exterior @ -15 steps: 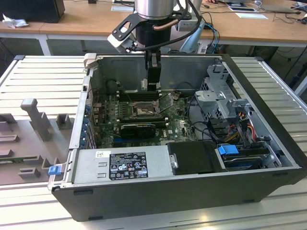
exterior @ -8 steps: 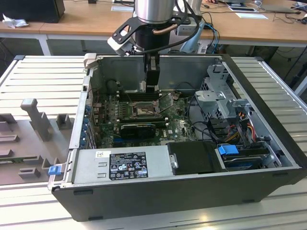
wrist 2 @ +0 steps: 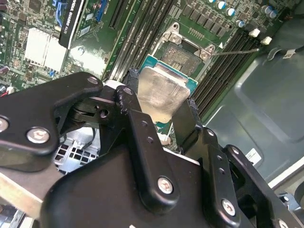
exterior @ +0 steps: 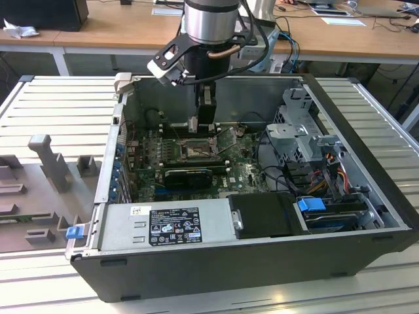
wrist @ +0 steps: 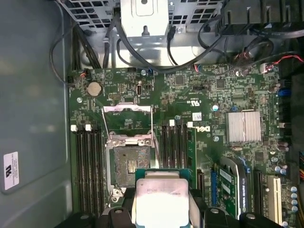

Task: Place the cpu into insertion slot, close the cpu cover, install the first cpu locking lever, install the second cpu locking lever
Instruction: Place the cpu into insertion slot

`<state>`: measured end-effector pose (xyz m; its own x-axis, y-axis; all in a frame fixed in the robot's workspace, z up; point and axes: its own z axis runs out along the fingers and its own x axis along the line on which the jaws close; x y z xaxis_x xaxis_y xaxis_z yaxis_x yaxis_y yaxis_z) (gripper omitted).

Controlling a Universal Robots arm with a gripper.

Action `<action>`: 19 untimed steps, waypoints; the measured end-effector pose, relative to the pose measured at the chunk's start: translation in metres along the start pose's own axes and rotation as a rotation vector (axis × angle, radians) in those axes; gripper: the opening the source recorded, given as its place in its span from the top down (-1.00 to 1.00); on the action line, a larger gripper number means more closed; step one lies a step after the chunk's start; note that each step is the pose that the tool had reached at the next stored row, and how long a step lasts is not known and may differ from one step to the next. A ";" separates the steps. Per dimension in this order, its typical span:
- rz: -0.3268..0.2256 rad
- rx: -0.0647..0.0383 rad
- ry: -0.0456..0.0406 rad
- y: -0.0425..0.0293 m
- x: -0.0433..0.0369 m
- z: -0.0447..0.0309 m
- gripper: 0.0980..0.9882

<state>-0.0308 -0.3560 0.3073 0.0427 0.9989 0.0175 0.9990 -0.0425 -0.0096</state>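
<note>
The gripper (wrist 2: pixel 160 102) is pinching the cpu (wrist 2: pixel 159 88) over the motherboard (wrist: pixel 209 92), near the open slot (wrist: pixel 129 164). Placement is proceeding, calling for square alignment.

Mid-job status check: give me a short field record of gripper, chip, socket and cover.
cpu: flat square pale silver chip, held above the green motherboard, not seated
gripper: black two-finger gripper, shut on the cpu
insertion slot: square silver-rimmed socket with dark centre, empty
cpu cover: thin silver hinged frame, swung open
</note>
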 end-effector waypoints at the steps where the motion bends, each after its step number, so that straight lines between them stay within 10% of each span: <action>1: -0.006 0.000 0.0001 0.0001 0.0000 0.0030 0.03; 19: -0.048 -0.003 0.0002 0.0060 0.0113 0.0430 0.03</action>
<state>-0.0247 -0.3442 0.2645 -0.0053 0.9998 0.0181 1.0000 0.0054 -0.0053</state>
